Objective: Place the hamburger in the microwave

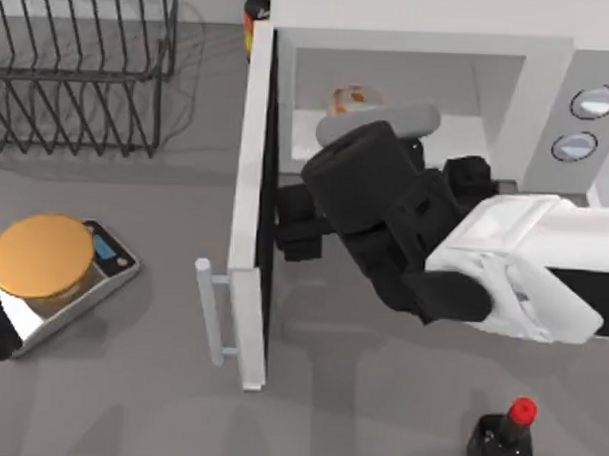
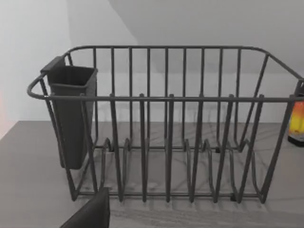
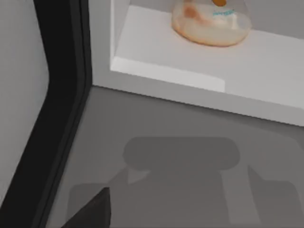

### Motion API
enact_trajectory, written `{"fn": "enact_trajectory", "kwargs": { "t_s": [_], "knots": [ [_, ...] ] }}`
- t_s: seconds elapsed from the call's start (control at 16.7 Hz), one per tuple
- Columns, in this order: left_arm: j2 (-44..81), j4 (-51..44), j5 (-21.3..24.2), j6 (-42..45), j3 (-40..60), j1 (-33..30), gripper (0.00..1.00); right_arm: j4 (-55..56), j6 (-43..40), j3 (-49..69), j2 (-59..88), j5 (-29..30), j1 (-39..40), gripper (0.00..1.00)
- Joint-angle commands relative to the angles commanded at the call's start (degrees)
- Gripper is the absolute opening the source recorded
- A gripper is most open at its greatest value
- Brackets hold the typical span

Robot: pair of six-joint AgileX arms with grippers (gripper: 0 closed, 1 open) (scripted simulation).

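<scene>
**Resting inside the cavity — hamburger in the microwave**

Sitting on the pale floor of the cavity, the small round pale-tan hamburger with orange-brown patches lies inside the large white box microwave, toward the cavity's left part. The white door with its bar handle stands swung open toward the near edge of the grey surface. From the right wrist view the hamburger rests just behind the cavity's front lip, apart from any finger.

The right arm reaches in from the top view's right, its black right gripper at the mouth of the cavity beside the door — whether its fingers are parted I cannot tell.

The left arm sits parked at the table's left edge, facing a dark wire dish rack with a grey cutlery cup.

A flat orange-tan disc lies on a silver kitchen scale; a red-capped dark bottle stands near the front.
</scene>
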Motion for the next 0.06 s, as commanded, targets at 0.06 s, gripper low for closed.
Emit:
{"fn": "enact_trajectory", "kwargs": {
  "t_s": [0.06],
  "knots": [
    [0.00, 0.00, 0.00, 0.00, 0.00, 0.00, 1.00, 0.00, 0.00, 0.00, 0.00, 0.00, 0.00, 1.00]
  ]
}}
